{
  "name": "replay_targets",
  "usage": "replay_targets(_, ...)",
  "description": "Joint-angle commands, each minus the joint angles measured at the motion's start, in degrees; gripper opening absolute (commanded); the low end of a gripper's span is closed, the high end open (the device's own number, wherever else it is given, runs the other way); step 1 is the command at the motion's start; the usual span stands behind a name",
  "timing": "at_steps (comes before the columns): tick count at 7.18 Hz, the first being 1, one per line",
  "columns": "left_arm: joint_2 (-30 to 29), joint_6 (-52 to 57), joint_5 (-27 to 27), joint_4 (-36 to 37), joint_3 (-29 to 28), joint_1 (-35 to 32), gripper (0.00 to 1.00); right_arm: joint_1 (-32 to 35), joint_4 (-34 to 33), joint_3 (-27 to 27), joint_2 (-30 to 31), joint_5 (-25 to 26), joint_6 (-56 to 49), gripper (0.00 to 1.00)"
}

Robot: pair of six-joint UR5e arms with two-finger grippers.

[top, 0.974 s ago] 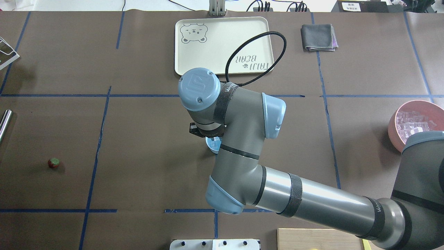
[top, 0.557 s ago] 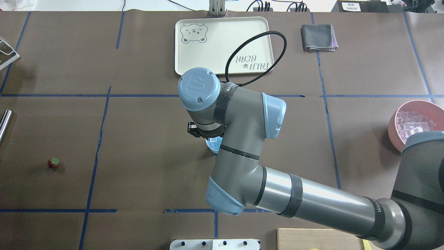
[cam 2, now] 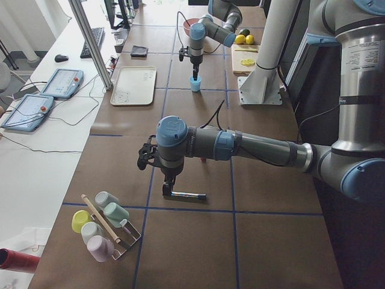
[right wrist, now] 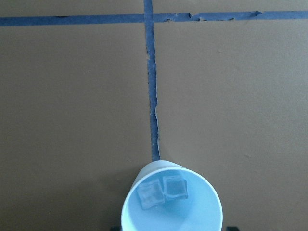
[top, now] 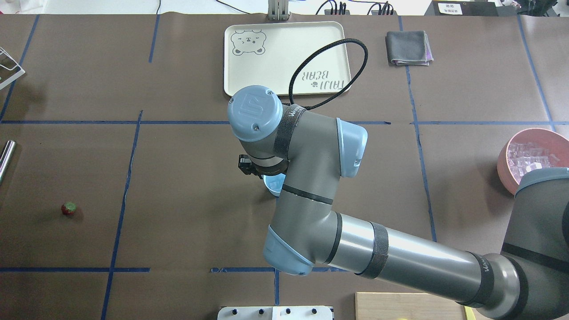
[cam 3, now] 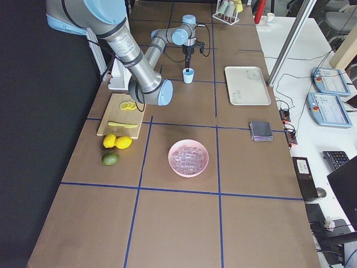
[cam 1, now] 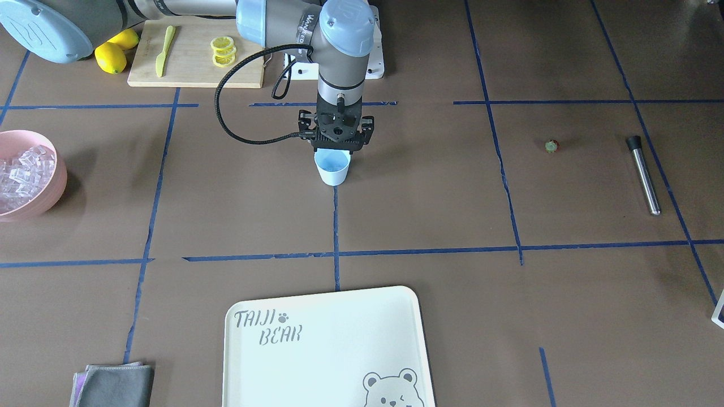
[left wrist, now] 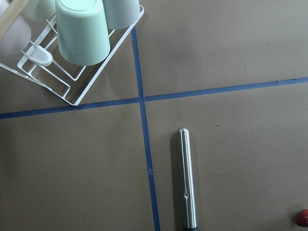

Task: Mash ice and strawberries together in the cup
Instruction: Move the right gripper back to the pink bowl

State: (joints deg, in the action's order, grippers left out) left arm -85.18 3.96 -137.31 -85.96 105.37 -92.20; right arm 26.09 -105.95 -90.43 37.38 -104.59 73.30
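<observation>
1. The right gripper [cam 1: 336, 148] hangs straight over the cup [cam 1: 332, 167], pointing down. In its wrist view the dark finger ends just peek in at the bottom edge, one on either side of the rim. So it's spread wide and gripping nothing.
2. The cup stands upright near the middle of the bench [top: 178, 178], on a blue tape line. Two ice cubes [right wrist: 163, 191] lie side by side on its bottom, touching each other.
3. Going by the overhead view, with 12 o'clock pointing away from the robot, the strawberry [top: 68, 208] sits way off at 9 o'clock from the cup, alone on the bench.
4. A bit further out on that same side lies a metal rod [cam 1: 643, 174] with a black end.
5. The left gripper [cam 2: 169, 182] is over that rod. It only shows in the side view, so I can't tell if it's wide or narrow. Its wrist view looks down on the rod, with a white wire rack [left wrist: 96, 70] of upturned cups [left wrist: 82, 29] at 11 o'clock.
6. At 3 o'clock from the cup there's a pink bowl [cam 1: 56, 192] holding a pile of ice [cam 1: 20, 169].
7. At 12 o'clock is a cream bear tray [top: 284, 44]. Between 1 and 2 o'clock is a folded grey cloth [top: 408, 48].
8. Between 4 and 5 o'clock is a cutting board [cam 1: 192, 70] with lemon slices [cam 1: 222, 51] and a yellow knife [cam 1: 163, 51] on it, and two lemons [cam 1: 113, 51] just beside it.
</observation>
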Motion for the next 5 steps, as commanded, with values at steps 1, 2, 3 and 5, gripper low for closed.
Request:
replay_targets(1, -0.1, 0.0, 0.0, 0.0, 0.1, 0.0, 1.0, 0.6, -3.2, -5.1, 0.1, 0.0, 0.0, 0.99)
replay_targets(2, -0.1, 0.0, 0.0, 0.0, 0.0, 0.0, 1.0, 2.3, -7.2, -11.8, 1.5, 0.0, 0.0, 0.99)
replay_targets(3, -0.1, 0.0, 0.0, 0.0, 0.0, 0.0, 1.0, 4.6, -9.3, -21.8, 6.9, -0.1, -0.2, 0.99)
replay_targets(5, -0.1, 0.0, 0.0, 0.0, 0.2, 0.0, 1.0, 13.5, -8.8, -33.7, 19.2, -2.7, -7.5, 0.99)
